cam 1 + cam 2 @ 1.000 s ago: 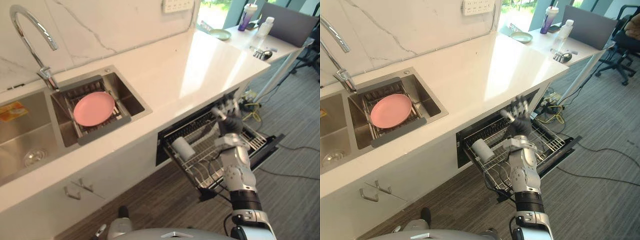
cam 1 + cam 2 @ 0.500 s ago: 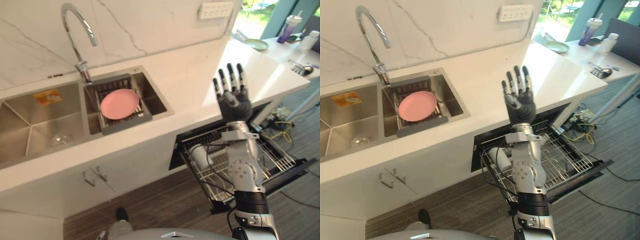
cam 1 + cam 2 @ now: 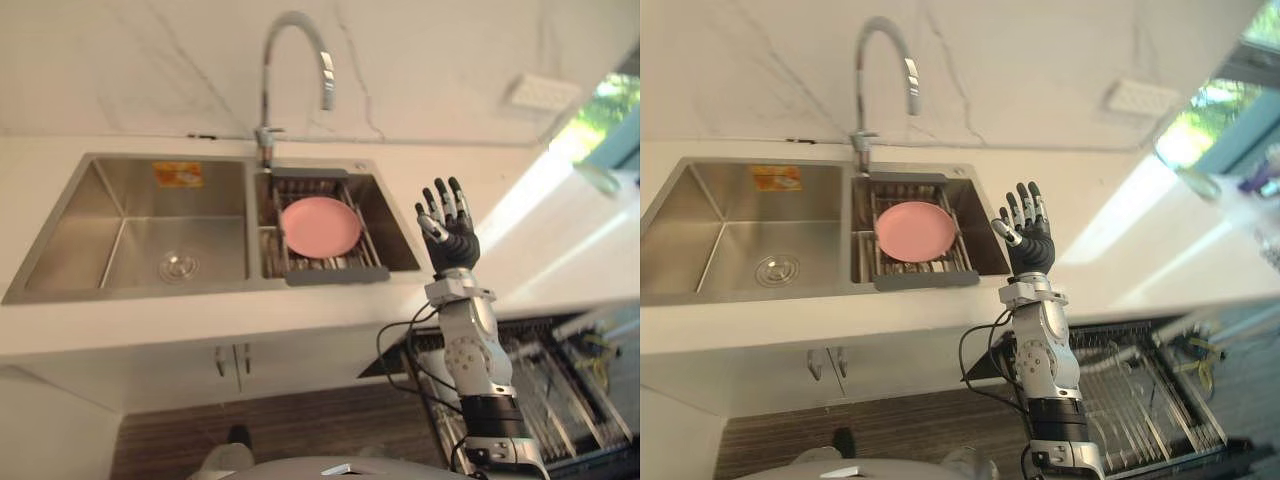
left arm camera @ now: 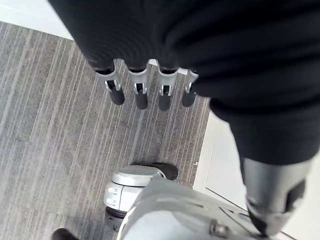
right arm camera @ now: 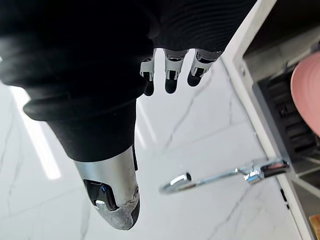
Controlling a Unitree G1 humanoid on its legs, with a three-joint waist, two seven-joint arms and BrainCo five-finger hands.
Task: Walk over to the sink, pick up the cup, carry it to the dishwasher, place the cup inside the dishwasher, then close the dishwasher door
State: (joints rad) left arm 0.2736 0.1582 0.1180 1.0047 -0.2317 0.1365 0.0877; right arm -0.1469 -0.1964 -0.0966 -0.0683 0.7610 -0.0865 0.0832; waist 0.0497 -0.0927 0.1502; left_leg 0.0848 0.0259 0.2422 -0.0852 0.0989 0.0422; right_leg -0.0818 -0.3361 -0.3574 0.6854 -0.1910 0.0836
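Left eye view has my right hand (image 3: 449,243) raised w/ fingers straight & spread, holding nothing, over the counter's (image 3: 560,250) front edge just beside the sink's (image 3: 130,190) right basin, where a pink plate (image 3: 320,226) lies on a grey drain rack (image 3: 335,275) near the faucet (image 3: 296,30). Left wrist cam shows my left hand (image 4: 140,97) w/ fingers straight & relaxed above the striped floor (image 4: 45,125), also empty. Dishwasher rack (image 3: 1140,390) sits pulled out below the counter's front edge, and I can't tell where the cup is.
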